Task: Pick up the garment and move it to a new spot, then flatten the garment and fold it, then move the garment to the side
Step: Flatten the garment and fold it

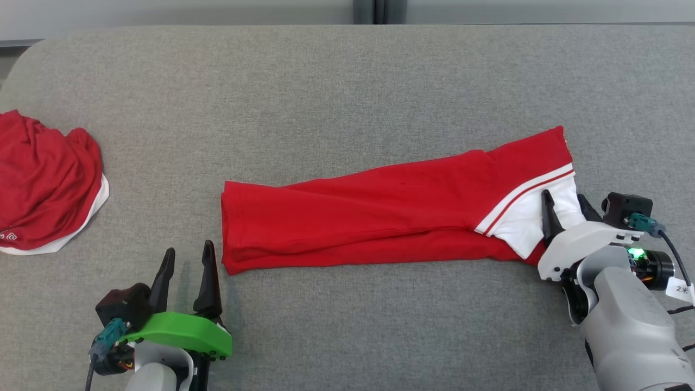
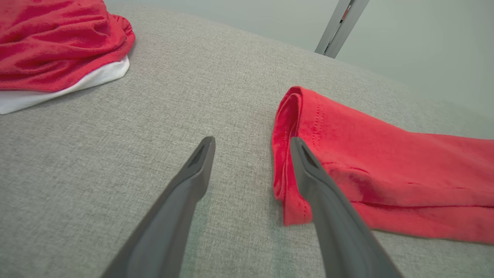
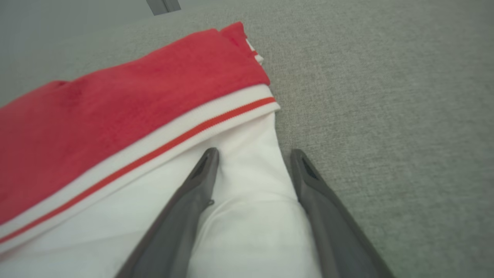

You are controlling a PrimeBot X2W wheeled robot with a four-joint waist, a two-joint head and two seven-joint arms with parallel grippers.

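The red garment lies folded into a long strip across the middle of the grey surface, with a white, red-striped part at its right end. My left gripper stands open just left of the strip's near left corner; in the left wrist view its right finger overlaps the garment's folded edge and nothing is between the left gripper's fingers. My right gripper is open at the strip's right end. In the right wrist view the right gripper's fingers straddle a fold of the garment's white cloth.
A second red and white garment lies bunched at the far left, also seen in the left wrist view as the bunched cloth. The grey padded table ends at a pale wall with a dark post behind it.
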